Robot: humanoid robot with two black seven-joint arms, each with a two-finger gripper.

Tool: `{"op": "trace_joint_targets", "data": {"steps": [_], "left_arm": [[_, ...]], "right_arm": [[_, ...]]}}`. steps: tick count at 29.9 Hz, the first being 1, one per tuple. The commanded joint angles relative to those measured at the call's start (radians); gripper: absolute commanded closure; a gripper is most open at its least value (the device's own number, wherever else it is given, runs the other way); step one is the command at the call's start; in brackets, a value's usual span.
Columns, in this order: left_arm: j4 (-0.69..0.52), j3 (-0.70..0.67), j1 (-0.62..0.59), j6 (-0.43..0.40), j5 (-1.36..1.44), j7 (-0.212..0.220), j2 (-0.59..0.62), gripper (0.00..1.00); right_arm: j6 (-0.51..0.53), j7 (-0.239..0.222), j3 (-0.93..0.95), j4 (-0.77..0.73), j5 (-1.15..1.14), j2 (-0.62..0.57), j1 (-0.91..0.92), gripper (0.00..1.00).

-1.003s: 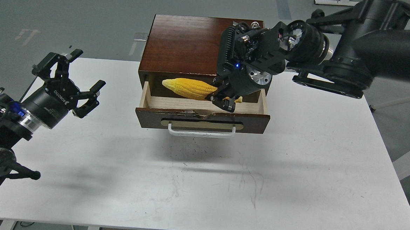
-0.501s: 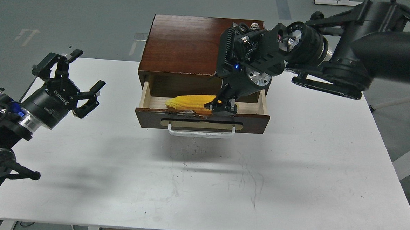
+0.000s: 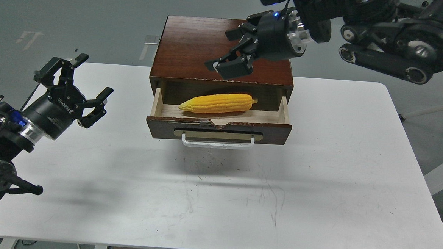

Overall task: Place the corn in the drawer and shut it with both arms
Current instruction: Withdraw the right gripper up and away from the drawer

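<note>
The yellow corn point(image 3: 217, 103) lies lengthwise inside the open drawer point(image 3: 219, 130), its tapered end to the left. The drawer stands pulled out of the dark brown cabinet point(image 3: 195, 49), with its white bar handle point(image 3: 218, 142) facing me. My right gripper point(image 3: 233, 51) is open and empty, raised above the cabinet top, behind and above the corn. My left gripper point(image 3: 77, 81) is open and empty above the table's left side, well left of the drawer.
The white table point(image 3: 240, 201) carries the cabinet at its back middle. The right arm's thick links point(image 3: 396, 42) hang over the back right corner. The left arm's body point(image 3: 4, 143) sits at the left edge.
My right gripper let go of the corn, which now lies in the drawer, and rose up and back above the cabinet top. The left arm has not moved.
</note>
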Motion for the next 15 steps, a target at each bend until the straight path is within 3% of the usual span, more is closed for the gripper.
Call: {"op": "trace_joint_targets", "data": {"steps": [1, 6, 11, 15], "left_arm": [[0.0, 0.003, 0.0, 0.0, 0.002, 0.0, -0.001, 0.01], [0.002, 0.004, 0.0, 0.0, 0.006, 0.0, -0.006, 0.01], [0.002, 0.006, 0.0, 0.0, 0.006, -0.002, -0.008, 0.01], [0.002, 0.006, 0.0, 0.0, 0.008, -0.017, -0.008, 0.01]], "right_arm": [[0.001, 0.0, 0.024, 0.001, 0.206, -0.093, -0.052, 0.03], [0.001, 0.0, 0.132, -0.007, 0.494, -0.213, -0.254, 0.03], [0.003, 0.0, 0.299, -0.014, 0.637, -0.305, -0.477, 0.03], [0.012, 0.0, 0.462, -0.021, 0.778, -0.32, -0.693, 0.03]]}}
